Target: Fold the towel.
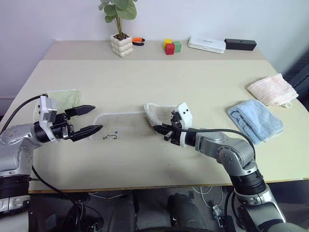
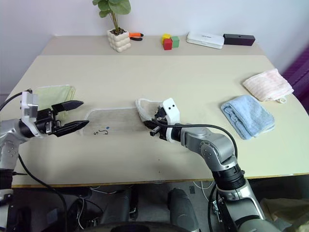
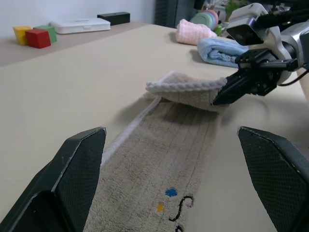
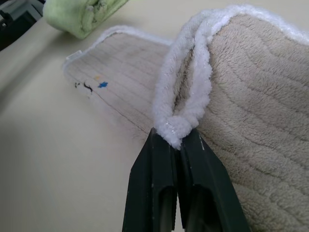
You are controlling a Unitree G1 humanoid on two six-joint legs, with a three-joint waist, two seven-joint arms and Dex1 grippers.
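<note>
Beige towel (image 1: 123, 126) flat on the desk (image 1: 159, 87) near the front edge, roughly mid-desk, long side running left to right. Right end lifted off the surface and doubled back over the flat part, white corded edge curling up in a loop. Small dark embroidered squiggle plus a blue dot near the left end.

Right gripper (image 1: 164, 129) at the raised end, fingers (image 4: 166, 188) pressed together on the white edging; two layers of the border pinched between the tips. Cloth draping away from the pinch, folded portion hanging above the flat part.

Left gripper (image 1: 90, 119) hovering just off the towel's left end, pointing toward the right gripper, fingers (image 3: 72, 183) wide apart, nothing between them. No contact with the cloth.

Light green towel (image 1: 65, 99) folded, behind the left gripper, near the left edge of the desk. Blue towel (image 1: 256, 120) folded at the right side, well apart from the beige one; pink striped towel (image 1: 273, 89) just behind it, toward the right edge.

Along the far side: potted plant (image 1: 120, 41) in a white bumpy pot, an orange-handled tool (image 1: 137, 41) beside it, coloured blocks (image 1: 170, 46) in yellow, red and green, a flat white box (image 1: 206, 44), a black box (image 1: 240, 44) just beside that.
</note>
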